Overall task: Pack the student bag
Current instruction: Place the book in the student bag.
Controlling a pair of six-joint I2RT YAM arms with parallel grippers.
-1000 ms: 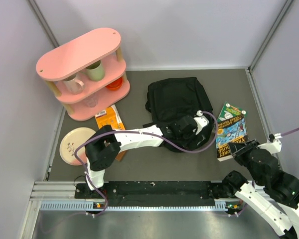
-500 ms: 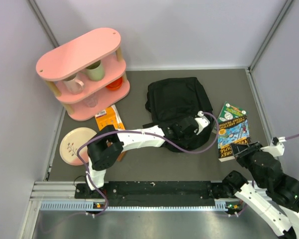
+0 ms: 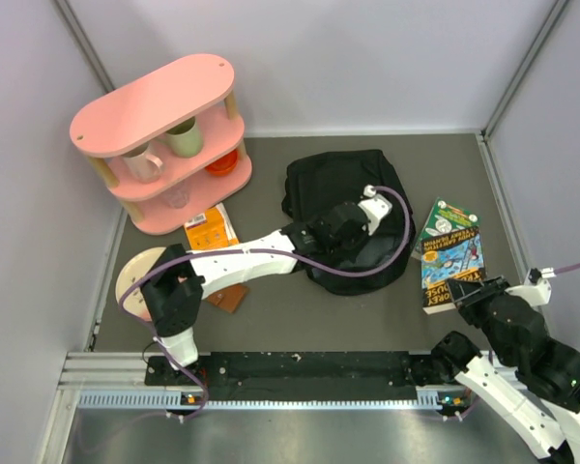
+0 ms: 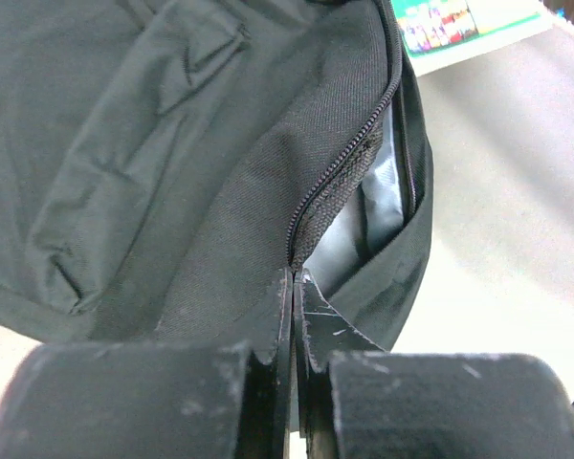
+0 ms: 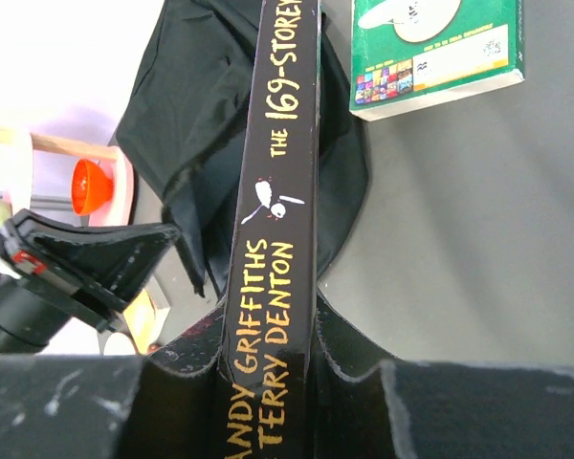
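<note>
Black fabric fills the left wrist view: the student bag (image 4: 172, 143) sags in soft folds. The left gripper (image 4: 292, 292) has its jaws pressed tight together, pinching the edge of the bag's mouth right where the zip (image 4: 340, 172) ends. Beside that zip the opening gapes a little, and pale grey lining (image 4: 368, 206) shows inside. From above, the bag sits mid-table on the dark table (image 3: 271, 319), toward the back wall, with the left arm stretched across to its near edge. Over on the bag's right, the right gripper (image 5: 268, 330) is clamped on a black-spined book (image 5: 285, 143), one finger on each side of the spine. Gold lettering reads Andy Griffiths and Terry Denton. That book is near the bag's right flank but apart from it; whether it is clear of the table, I can't tell. Just beyond it, also right of the bag, a green book (image 3: 452, 215) lies flat. Left of the bag stands a pink shelf (image 3: 159, 106), with a white mug (image 3: 143, 162) and a green mug (image 3: 186, 137) on its middle tier and an orange bowl (image 3: 222, 162) on its bottom tier. An orange booklet (image 3: 211, 230) lies between shelf and bag. A pale plate (image 3: 133, 275) sits further left and nearer, partly under the left arm.
</note>
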